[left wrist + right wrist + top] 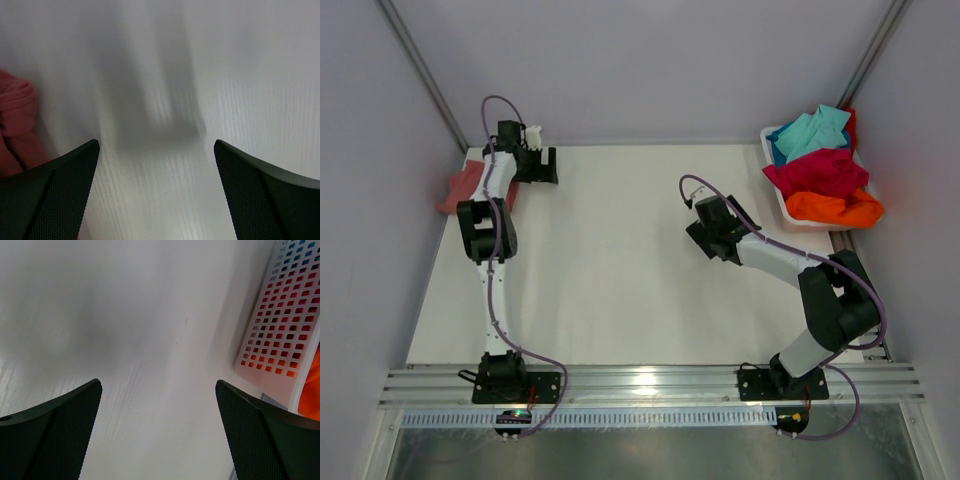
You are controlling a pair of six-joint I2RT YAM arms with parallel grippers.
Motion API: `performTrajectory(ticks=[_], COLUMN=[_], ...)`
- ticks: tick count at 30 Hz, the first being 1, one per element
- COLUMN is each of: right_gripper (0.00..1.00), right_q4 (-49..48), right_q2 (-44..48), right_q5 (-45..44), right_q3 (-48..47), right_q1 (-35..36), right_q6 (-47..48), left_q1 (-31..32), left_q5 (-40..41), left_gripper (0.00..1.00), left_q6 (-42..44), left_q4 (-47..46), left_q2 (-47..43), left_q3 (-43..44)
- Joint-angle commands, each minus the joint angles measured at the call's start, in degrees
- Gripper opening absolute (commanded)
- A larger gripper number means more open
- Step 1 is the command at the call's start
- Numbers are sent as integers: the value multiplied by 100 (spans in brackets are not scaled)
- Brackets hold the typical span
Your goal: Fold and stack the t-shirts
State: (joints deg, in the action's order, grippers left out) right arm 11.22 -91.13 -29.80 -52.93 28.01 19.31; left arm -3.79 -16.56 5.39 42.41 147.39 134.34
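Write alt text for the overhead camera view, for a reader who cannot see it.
Two robot arms over a white table, grippers open and empty: left gripper far left beside a salmon-pink t-shirt, right gripper near the middle. A white tub, far right, holds turquoise, crimson and orange t-shirts.

No readable text, labels or numbers anywhere in views.

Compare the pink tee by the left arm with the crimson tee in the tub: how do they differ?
Colour: the pink tee is dusty salmon, the crimson tee deep red. Place: pink tee on the table's far-left edge; crimson tee in the white tub, far right. Company: pink tee alone, partly behind the left arm; crimson tee between a turquoise tee and an orange tee. Both look bunched, unfolded.
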Motion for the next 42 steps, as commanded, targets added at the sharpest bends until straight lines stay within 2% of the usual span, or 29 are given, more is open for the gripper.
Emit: performTrajectory(ticks=[1,8,16,27,30,42], right_gripper=[99,99,99,99,99,99], right_q4=[-68,-68,-50,-24,-15,-15], right_q2=[69,-1,-27,52,52,43], right_q5=[-8,-8,36,53,80,97], right_q3=[-183,-192,-209,-209,-218,-227], right_q1=[3,11,3,3,11,11], right_q6=[-94,-94,-112,-129,-147,-156], left_q1=[-43,-104,-104,-104,-104,-104], left_q5=[-23,170,1118,1603,1945,2236], left_gripper=[99,99,99,99,99,99], left_q6=[-231,-310,-679,-794,-759,-697], left_q4=[-233,-409,-497,-568,-602,-620], left_q2=[105,158,114,26,0,-35], left_q3=[136,110,136,145,154,189])
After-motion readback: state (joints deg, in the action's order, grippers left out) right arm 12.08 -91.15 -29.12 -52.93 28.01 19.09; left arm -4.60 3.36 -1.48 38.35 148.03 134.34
